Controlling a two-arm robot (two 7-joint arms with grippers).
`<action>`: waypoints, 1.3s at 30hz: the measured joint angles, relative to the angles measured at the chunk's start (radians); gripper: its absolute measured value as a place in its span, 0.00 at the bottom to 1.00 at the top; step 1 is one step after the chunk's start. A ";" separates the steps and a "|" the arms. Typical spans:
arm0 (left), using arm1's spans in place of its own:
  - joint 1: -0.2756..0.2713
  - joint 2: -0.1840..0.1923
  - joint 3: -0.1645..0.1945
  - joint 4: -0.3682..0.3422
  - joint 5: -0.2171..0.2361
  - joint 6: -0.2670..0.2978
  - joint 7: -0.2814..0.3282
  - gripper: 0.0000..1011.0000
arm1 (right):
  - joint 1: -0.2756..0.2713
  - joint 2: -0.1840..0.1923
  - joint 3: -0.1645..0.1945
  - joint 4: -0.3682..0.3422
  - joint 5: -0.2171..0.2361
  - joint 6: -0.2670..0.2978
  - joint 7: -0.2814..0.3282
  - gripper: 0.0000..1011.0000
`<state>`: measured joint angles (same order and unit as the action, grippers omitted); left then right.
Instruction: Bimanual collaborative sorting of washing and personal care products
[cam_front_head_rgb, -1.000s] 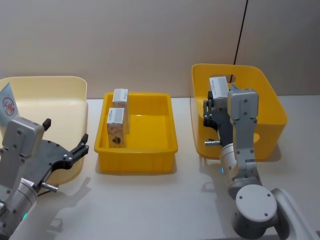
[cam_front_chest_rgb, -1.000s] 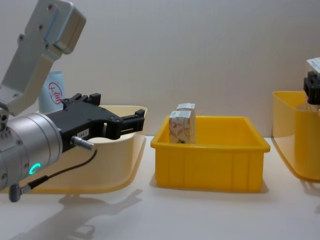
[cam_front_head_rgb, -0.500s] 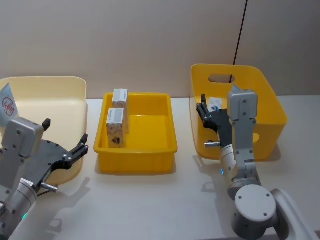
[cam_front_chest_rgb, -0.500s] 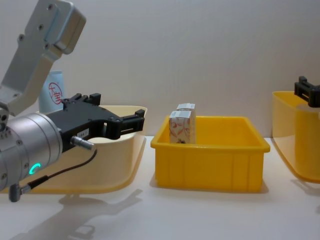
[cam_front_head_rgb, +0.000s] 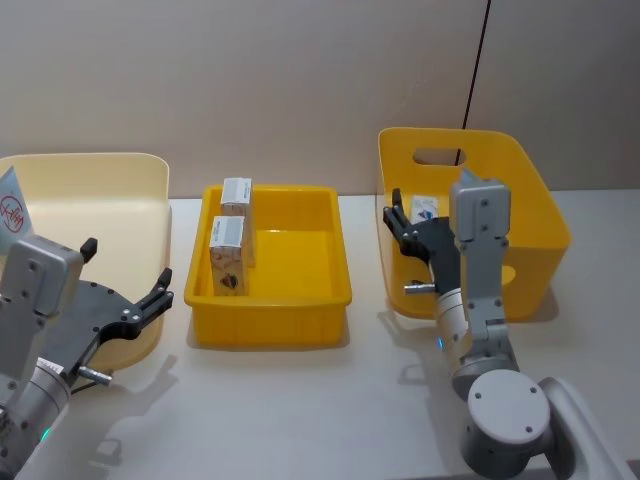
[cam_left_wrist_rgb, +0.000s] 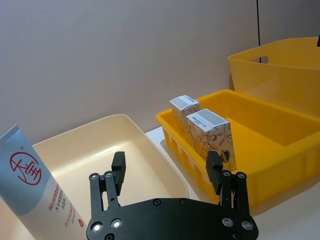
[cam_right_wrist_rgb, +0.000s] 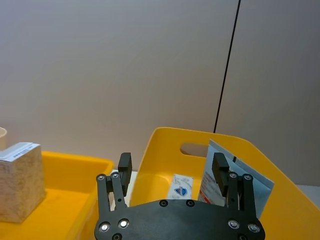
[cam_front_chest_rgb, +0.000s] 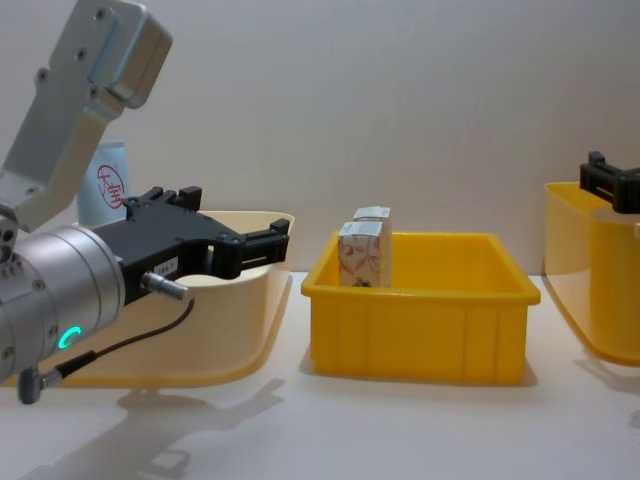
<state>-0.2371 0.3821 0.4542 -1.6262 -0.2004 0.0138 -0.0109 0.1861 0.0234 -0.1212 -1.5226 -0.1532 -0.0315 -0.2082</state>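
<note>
On the white worktop (cam_front_head_rgb: 300, 400), three bins in a row: cream plastic bin (cam_front_head_rgb: 110, 200) at left, shallow yellow plastic tray (cam_front_head_rgb: 290, 270) in the middle, deep yellow handled bin (cam_front_head_rgb: 530, 210) at right, bare gaps of worktop between them

Inside the yellow tray, against its left wall: two small white cartons with reddish-orange swirls, near carton (cam_front_head_rgb: 227, 256) and far carton (cam_front_head_rgb: 237, 197), both upright with long axis vertical, one just behind the other; right-hand part of the tray floor bare

At the far left of the cream bin: tall pale-blue squeeze tube with a red round logo (cam_left_wrist_rgb: 35, 187), leaning, long axis tilted off vertical, flat crimped end uppermost

Inside the deep yellow bin: pale-blue flat-ended tube (cam_right_wrist_rgb: 235, 175) leaning against the far right wall, crimped end up, and a small white packet with blue print (cam_right_wrist_rgb: 181, 186) just beside it

Left tool (cam_front_head_rgb: 128, 292) hanging over the near right rim of the cream bin, black fingers spread wide, nothing between them, pointing toward the tray

Right tool (cam_front_head_rgb: 402, 225) level with the left rim of the deep yellow bin, fingers spread apart and empty, clear of the tube behind
</note>
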 joint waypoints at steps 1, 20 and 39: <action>0.000 0.000 0.000 0.000 0.000 0.000 0.000 0.99 | 0.000 0.000 0.000 0.000 0.001 -0.003 0.004 0.99; 0.000 0.000 0.000 0.000 0.000 0.000 0.000 0.99 | 0.006 0.025 -0.019 0.001 0.110 -0.126 0.186 0.99; 0.000 0.000 0.000 0.000 0.000 0.000 0.000 0.99 | -0.031 0.077 -0.037 -0.043 0.197 -0.115 0.242 0.99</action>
<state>-0.2371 0.3821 0.4542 -1.6262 -0.2004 0.0138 -0.0109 0.1551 0.1005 -0.1584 -1.5653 0.0434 -0.1464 0.0341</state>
